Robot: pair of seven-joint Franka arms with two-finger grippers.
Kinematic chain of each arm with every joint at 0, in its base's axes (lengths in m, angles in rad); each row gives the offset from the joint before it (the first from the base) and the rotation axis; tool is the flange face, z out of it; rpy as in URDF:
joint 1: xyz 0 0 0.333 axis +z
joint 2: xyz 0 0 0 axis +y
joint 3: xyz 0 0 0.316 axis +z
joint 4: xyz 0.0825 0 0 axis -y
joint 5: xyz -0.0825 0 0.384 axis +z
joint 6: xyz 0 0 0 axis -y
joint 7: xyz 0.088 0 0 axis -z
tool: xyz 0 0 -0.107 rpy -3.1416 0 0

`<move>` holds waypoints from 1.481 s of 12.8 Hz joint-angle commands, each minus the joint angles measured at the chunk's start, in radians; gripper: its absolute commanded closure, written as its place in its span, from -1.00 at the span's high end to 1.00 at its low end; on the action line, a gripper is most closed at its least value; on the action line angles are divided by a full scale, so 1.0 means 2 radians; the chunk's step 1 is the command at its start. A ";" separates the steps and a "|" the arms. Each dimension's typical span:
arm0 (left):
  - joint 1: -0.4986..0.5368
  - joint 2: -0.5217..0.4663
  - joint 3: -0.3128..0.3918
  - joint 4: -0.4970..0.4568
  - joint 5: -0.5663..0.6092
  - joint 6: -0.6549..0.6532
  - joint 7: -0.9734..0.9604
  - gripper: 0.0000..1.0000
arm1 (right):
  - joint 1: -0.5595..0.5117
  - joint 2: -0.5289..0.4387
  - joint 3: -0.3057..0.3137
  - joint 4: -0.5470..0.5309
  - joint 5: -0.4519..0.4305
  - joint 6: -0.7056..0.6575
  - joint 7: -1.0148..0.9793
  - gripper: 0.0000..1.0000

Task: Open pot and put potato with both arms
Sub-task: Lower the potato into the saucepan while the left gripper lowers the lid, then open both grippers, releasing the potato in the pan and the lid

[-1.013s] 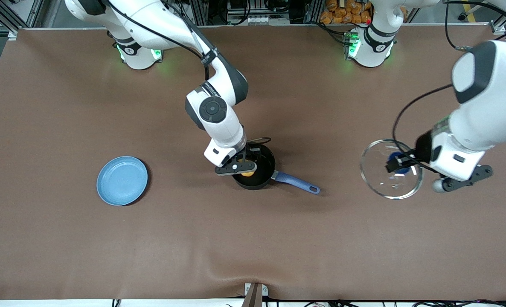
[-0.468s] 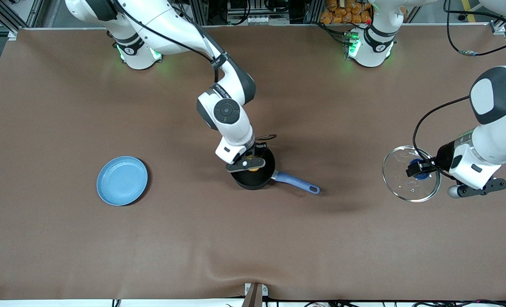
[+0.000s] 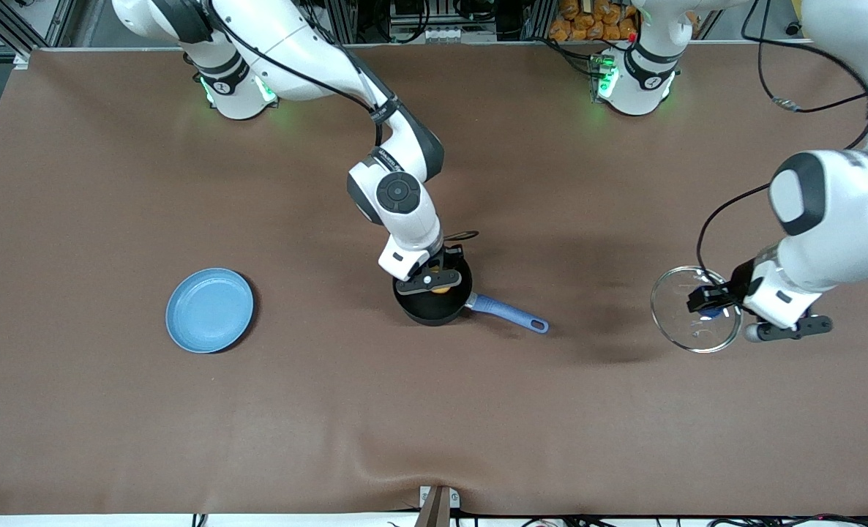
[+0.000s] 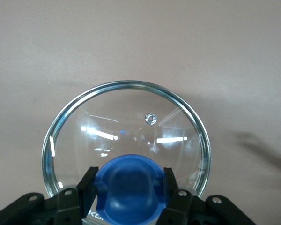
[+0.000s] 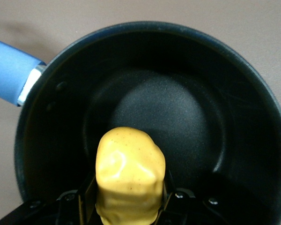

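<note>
**Operator:** What is each pincer holding, and where is the potato?

**Observer:** Look at your right gripper (image 3: 436, 282) first. It hangs over the open mouth of the pot (image 3: 434, 311), and its two fingers (image 5: 86, 197) are clamped on the potato (image 5: 130, 174). You can see the yellow lump standing upright between them in the right wrist view, with the black pan floor straight below it. The potato is still off the bottom; whether it is below the rim line I cannot tell you.

**Operator:** And the pot itself?

**Observer:** It sits on the brown table (image 3: 112, 410) directly under that gripper, uncovered. Its blue handle (image 3: 511, 315) sticks out from the gripper's spot toward the left arm's end of the table and slightly nearer the front camera.

**Operator:** The other pincer?

**Observer:** Your left gripper (image 3: 706, 301) is closed on the blue knob (image 4: 131, 187) of the glass lid (image 3: 679, 318). The lid hangs level beneath it, over bare table, well apart from the pot, out at the left arm's end. In the left wrist view you see the steel rim and the small vent hole (image 4: 150, 118) clearly.

**Operator:** Anything else near the pincers?

**Observer:** A light-blue plate (image 3: 209, 309) lies flat, well apart from your right gripper, toward the right arm's end.
</note>
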State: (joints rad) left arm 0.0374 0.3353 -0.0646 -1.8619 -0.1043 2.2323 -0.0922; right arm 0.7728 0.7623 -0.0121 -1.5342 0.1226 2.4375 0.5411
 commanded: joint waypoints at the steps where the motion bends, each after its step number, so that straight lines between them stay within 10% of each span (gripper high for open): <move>1: 0.007 0.004 -0.005 -0.057 -0.008 0.078 0.028 -1.00 | 0.006 0.016 -0.006 0.019 -0.008 0.011 0.010 -1.00; 6: 0.007 0.042 -0.011 -0.063 -0.008 0.114 0.038 -1.00 | 0.002 0.022 -0.005 0.035 -0.008 0.012 0.008 -0.95; 8: 0.007 0.048 -0.014 -0.063 -0.009 0.114 0.038 -1.00 | 0.001 0.022 -0.005 0.035 -0.007 0.012 0.009 -0.12; 13: 0.008 0.068 -0.018 -0.061 -0.020 0.114 0.039 -1.00 | 0.002 0.022 -0.005 0.038 -0.004 0.012 0.010 0.43; 14: 0.004 0.073 -0.018 -0.058 -0.022 0.114 0.040 -0.82 | 0.002 0.021 -0.006 0.040 -0.005 0.012 0.010 0.99; 16: 0.000 0.072 -0.018 -0.056 -0.024 0.113 0.039 0.99 | 0.000 0.019 -0.005 0.043 -0.005 0.011 0.008 1.00; 19: 0.005 0.042 -0.045 -0.029 -0.034 0.076 0.008 1.00 | -0.007 0.002 -0.008 0.059 -0.004 -0.031 0.009 1.00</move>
State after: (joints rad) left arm 0.0405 0.4826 -0.1235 -1.9527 -0.1411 2.4485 -0.0458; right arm 0.7711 0.7852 -0.0278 -1.4460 0.1191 2.4373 0.5448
